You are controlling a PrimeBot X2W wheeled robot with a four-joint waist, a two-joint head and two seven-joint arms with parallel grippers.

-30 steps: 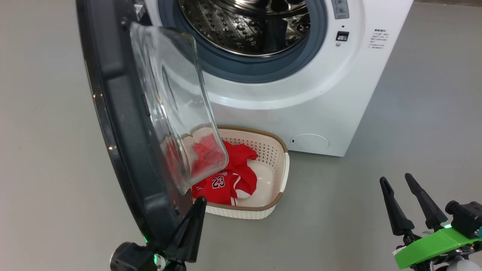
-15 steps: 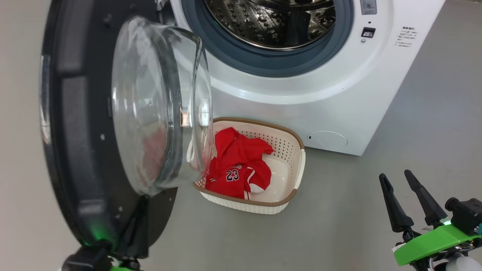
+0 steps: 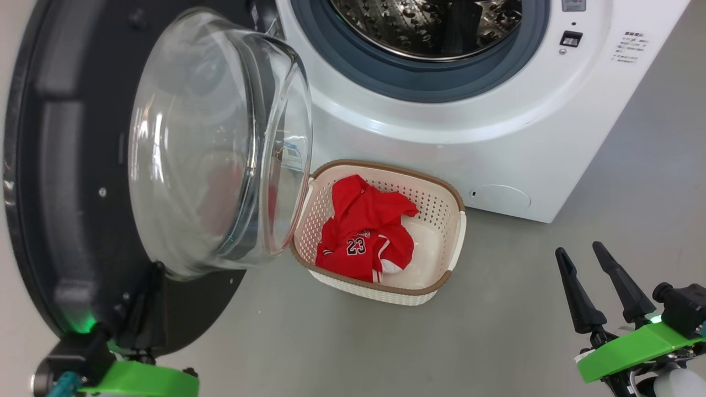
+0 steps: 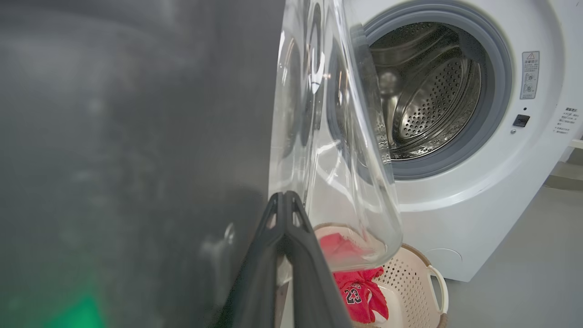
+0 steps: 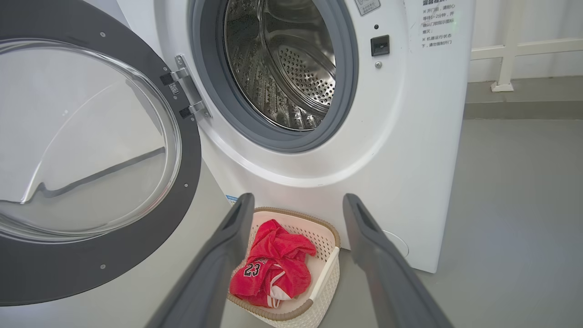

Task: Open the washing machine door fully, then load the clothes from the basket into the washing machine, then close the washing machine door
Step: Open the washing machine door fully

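The washing machine door [image 3: 71, 165] has a matt dark grey plastic inner face around a glossy, clear glass bowl [image 3: 193, 149] that catches reflections. The washing machine [image 3: 496, 138] is smooth white with a soft sheen, its shiny perforated steel drum [image 3: 419, 22] ringed by a dull grey rubber gasket [image 3: 419, 82]. The clothes [image 3: 364, 231] are soft, crumpled red cloth, the basket [image 3: 436, 207] is cream perforated plastic with a brown woven-look rim, and the floor [image 3: 496, 342] is smooth matt grey.

Floor [image 3: 524, 331]: smooth, matte, uniform grey. Wall [image 5: 528, 18]: white, at the far edge of the floor in the right wrist view; a low grey step [image 5: 524, 109] runs along its base. Rail [image 5: 537, 48]: white, horizontal, in front of the wall; carried on a white upright post [image 5: 511, 45]; post foot rests on the step.
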